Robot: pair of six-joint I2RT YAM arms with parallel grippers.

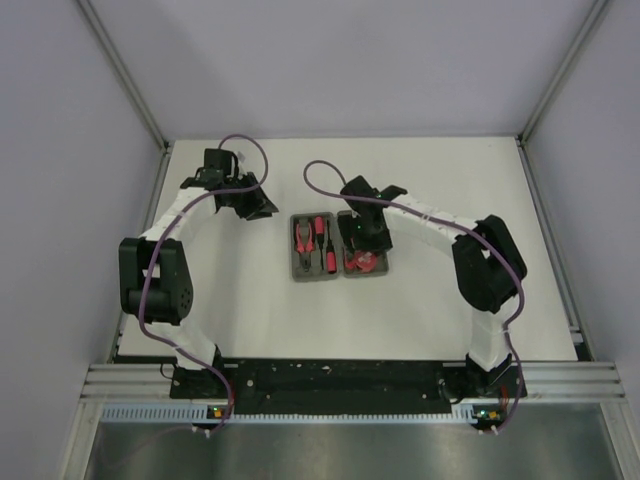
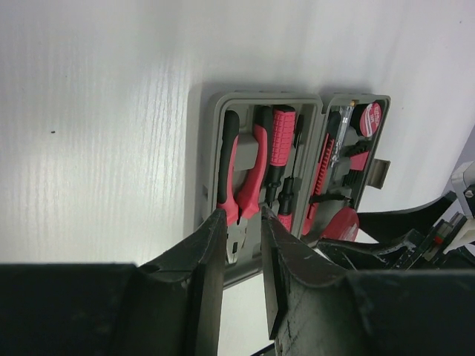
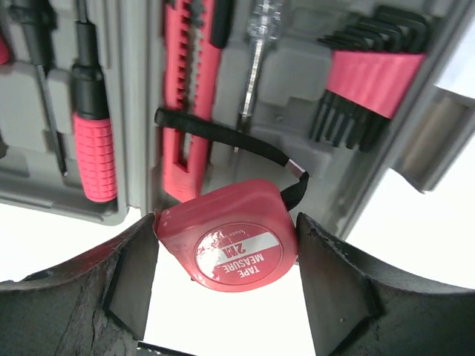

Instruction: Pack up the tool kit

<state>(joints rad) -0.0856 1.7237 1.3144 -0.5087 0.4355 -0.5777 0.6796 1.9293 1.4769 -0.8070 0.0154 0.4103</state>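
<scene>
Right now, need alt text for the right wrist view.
A red tape measure is pinched between the right arm's two black fingers, at the edge of an open grey case. Behind it the case holds a red knife, a clear-handled screwdriver, a rack of hex keys and a red-gripped screwdriver.

Built of white links between bulky black joint housings, on left arm (image 1: 150,282) and right arm (image 1: 488,262) alike; draped with one looping purple cable (image 1: 242,137) apiece. Tipped with matte black wedge-shaped fingers (image 2: 199,291), grainy, scuffed pale along the edges
</scene>
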